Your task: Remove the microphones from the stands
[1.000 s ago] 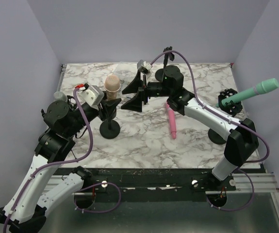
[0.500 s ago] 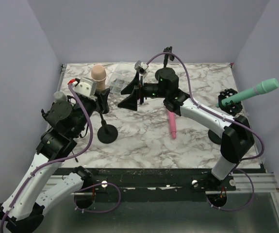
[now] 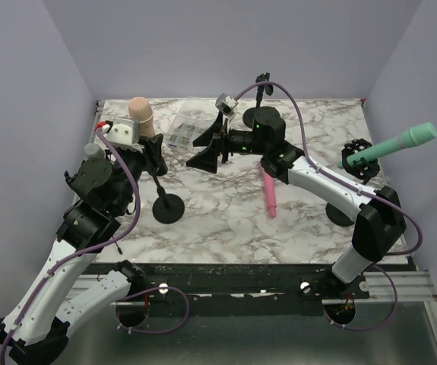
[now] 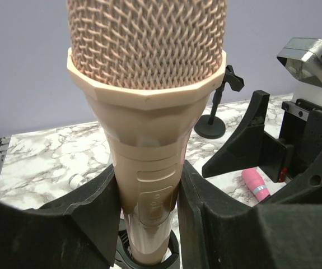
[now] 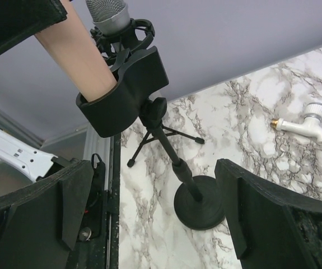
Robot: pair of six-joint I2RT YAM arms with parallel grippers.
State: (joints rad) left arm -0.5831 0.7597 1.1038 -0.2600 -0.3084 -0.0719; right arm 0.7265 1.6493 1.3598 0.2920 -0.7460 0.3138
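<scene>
A tan microphone [image 3: 140, 112] is held up at the left, its lower end still seated in the black clip [image 5: 121, 95] of a round-based stand [image 3: 169, 207]. My left gripper [image 3: 151, 146] is shut on the microphone's body [image 4: 149, 168], with a finger on each side, just above the clip. My right gripper [image 3: 201, 150] is open and empty to the right of the stand. In the right wrist view [image 5: 161, 218] its wide-apart fingers frame the stand's pole [image 5: 175, 162] and base [image 5: 200, 203].
A pink microphone [image 3: 268, 192] lies on the marble table. A green microphone [image 3: 389, 146] sits on a stand at the right edge. A small black stand [image 3: 260, 95] and a clear packet [image 3: 184, 131] are at the back. A silver microphone on a tripod [image 5: 109, 14] is behind the clip.
My left gripper has moved left and toward the back with the tan microphone. The stand's top has leaned that way with it. My right gripper has stayed open in nearly the same place.
</scene>
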